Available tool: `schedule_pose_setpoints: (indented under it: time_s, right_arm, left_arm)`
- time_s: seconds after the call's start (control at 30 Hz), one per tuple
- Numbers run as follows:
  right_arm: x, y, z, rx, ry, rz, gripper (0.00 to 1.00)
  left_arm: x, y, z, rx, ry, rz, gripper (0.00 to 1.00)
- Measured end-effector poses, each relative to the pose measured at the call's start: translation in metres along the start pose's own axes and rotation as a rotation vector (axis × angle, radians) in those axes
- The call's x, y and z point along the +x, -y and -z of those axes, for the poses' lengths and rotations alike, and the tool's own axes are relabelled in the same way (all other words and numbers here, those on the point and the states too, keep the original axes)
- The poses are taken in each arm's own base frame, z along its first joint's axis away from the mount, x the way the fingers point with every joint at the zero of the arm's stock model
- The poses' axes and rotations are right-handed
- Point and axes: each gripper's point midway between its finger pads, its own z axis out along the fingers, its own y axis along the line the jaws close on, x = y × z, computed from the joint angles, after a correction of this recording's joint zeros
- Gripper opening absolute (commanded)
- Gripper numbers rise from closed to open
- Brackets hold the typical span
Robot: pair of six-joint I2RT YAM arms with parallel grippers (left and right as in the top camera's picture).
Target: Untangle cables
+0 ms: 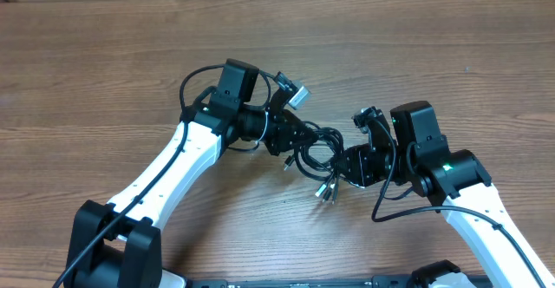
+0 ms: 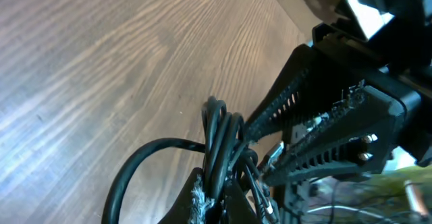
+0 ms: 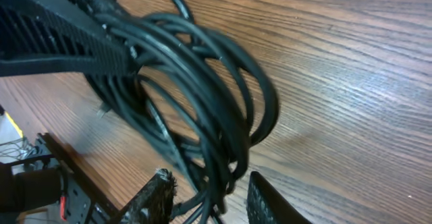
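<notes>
Counter point(image 1: 104, 54) of wood grain fills all three views, running under and out past both end effectors; left arm point(image 1: 173, 162) and right arm point(image 1: 477, 210), white with black joints, lean in from the near edge and meet near the middle; the left end effector point(image 1: 303, 142) is closed tight on the cables point(image 1: 317, 149), and its wrist view shows the cords rising out from between its fingertips point(image 2: 199, 200) (the pads there look frayed), with one loop bending away toward the counter; the right end effector point(image 1: 349, 165) faces it from just beside, jaws parted a little way and gripping nothing; in its own wrist view the two fingers point(image 3: 156, 193) stand apart, a few strands of the bundle passing through the gap, clear of the finger on the right side; the cables form a coil of several black loops between the two end effectors, directly ahead of the right one, and in the right wrist view the coil looks lifted off the counter; small silver-tipped plug ends point(image 1: 327, 189) lie just below the right end effector's tips, whether resting on the counter or hanging just above it I cannot tell.
</notes>
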Motion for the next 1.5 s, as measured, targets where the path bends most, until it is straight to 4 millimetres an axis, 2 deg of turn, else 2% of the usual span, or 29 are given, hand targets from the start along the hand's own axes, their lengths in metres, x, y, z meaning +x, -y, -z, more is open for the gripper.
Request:
schedule_pose_setpoints:
  time_s: [0.2,0.37,0.53,0.87,1.1,1.3,1.5]
  right_arm:
    - [-0.002,0.005,0.0,0.027,0.01,0.015,0.33]
    - [-0.006,0.005,0.0,0.032,0.026,0.026,0.32]
    - [-0.007,0.005,0.0,0.032,0.029,0.028,0.27]
    - [-0.012,0.007,0.0,0.044,0.049,0.038,0.26]
    - [-0.014,0.002,-0.005,0.082,0.055,0.123,0.27]
    - [-0.012,-0.003,-0.011,0.139,0.05,0.201,0.27]
    - [-0.016,0.002,-0.01,0.178,0.065,0.211,0.27]
  left_arm:
    - [0.012,0.005,-0.004,0.012,-0.043,0.081,0.04]
    - [0.013,0.008,-0.006,0.017,-0.05,0.089,0.04]
    - [0.013,0.008,-0.007,0.016,-0.051,0.075,0.04]
    - [0.017,-0.013,-0.011,-0.132,-0.073,0.033,0.04]
    - [0.009,-0.019,-0.011,-0.168,-0.047,0.005,0.04]
    - [0.009,-0.017,-0.011,-0.152,-0.045,0.013,0.04]
    - [0.008,-0.007,-0.012,-0.097,-0.043,0.019,0.04]
